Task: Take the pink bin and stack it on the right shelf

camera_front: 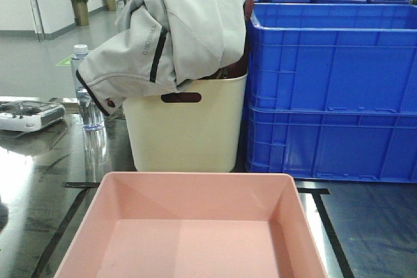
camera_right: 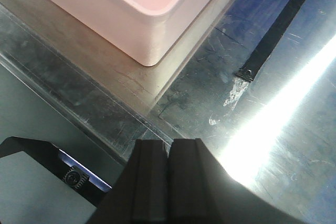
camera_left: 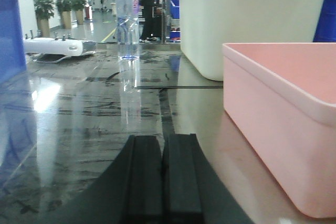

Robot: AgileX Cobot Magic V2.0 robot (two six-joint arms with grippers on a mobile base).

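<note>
The pink bin (camera_front: 195, 226) still sat on the table, near the cream tub (camera_front: 189, 135). The left gripper (camera_left: 161, 171) and right gripper (camera_right: 168, 182) were closed and held nothing.

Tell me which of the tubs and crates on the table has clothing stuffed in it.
The cream handled tub, behind the pink bin: a grey jacket spills over its rim. The pink bin is empty; the blue crates show no clothing.

Pink bin (camera_front: 195, 226), upright, empty, on table (camera_front: 39, 187)
</note>
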